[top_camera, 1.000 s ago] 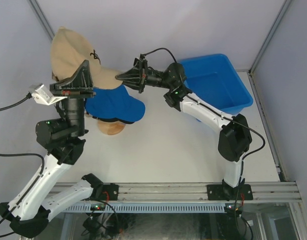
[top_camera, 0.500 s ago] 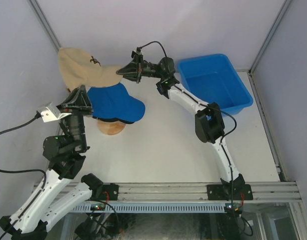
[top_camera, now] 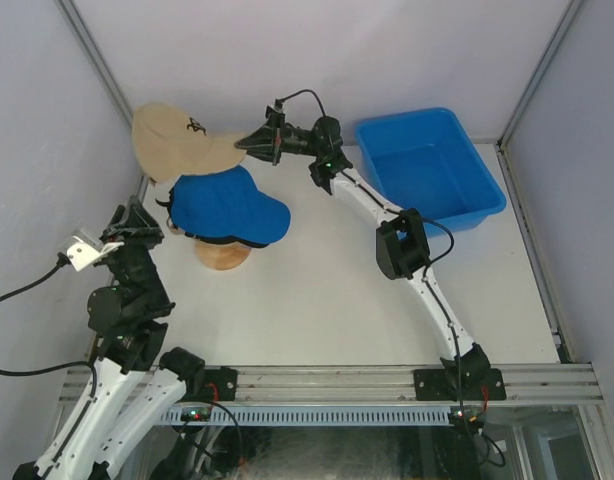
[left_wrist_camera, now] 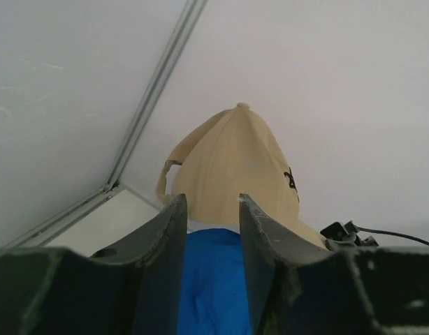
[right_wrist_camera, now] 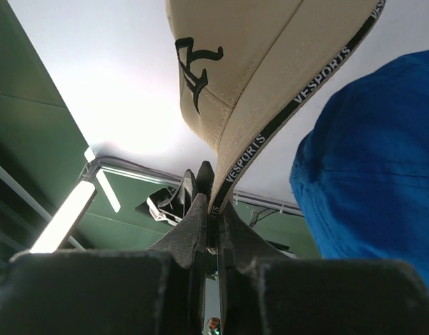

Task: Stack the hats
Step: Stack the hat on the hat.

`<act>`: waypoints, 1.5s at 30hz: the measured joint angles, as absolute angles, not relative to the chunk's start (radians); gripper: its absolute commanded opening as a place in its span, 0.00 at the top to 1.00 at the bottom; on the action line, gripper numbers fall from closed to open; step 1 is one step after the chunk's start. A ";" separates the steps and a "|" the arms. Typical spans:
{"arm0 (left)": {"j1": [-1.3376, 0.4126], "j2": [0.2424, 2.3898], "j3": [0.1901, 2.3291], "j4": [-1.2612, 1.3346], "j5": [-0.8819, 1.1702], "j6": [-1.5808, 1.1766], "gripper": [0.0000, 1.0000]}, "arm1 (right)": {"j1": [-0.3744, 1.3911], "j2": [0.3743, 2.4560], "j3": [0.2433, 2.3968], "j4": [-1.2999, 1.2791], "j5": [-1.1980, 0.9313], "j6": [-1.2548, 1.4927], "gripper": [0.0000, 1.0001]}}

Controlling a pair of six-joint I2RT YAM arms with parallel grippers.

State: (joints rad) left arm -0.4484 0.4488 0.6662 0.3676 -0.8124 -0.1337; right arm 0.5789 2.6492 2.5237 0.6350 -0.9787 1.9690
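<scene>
Your right gripper (top_camera: 255,146) has its fingers clamped on the brim edge of the tan cap (top_camera: 175,138). That cap hangs tilted at the far left of the table, its brim reaching over the far edge of the blue cap (top_camera: 227,203). The blue cap sits on the wooden stand (top_camera: 223,257). Your left gripper (top_camera: 137,222) is just left of the blue cap, fingers apart and holding nothing. The blue bin (top_camera: 407,116) stands well apart on the right.
</scene>
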 measured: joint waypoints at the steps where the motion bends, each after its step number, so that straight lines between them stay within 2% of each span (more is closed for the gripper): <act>1: -0.448 0.446 0.662 0.363 -0.828 -0.139 0.57 | 0.582 2.656 2.524 0.638 -0.979 1.972 1.00; 11: -0.448 0.438 0.652 0.327 -1.012 -0.200 0.51 | 0.593 2.678 2.488 0.782 -1.008 2.061 1.00; 24: -0.437 0.511 0.698 0.323 -1.098 -0.199 0.48 | 0.583 2.677 2.347 0.935 -1.053 2.077 1.00; 28: -0.422 0.579 0.781 0.238 -1.098 -0.220 0.48 | 0.572 2.635 2.296 0.871 -1.083 2.068 1.00; 35: -0.395 0.647 0.916 0.111 -1.087 -0.284 0.48 | 0.566 2.428 2.185 0.503 -1.108 1.801 1.00; 39: -0.377 0.647 0.934 0.065 -1.070 -0.318 0.48 | 0.564 2.310 2.057 0.475 -1.112 1.723 1.00; 45: -0.351 0.653 0.937 -0.005 -1.045 -0.362 0.47 | 0.558 2.276 1.905 0.479 -1.112 1.674 1.00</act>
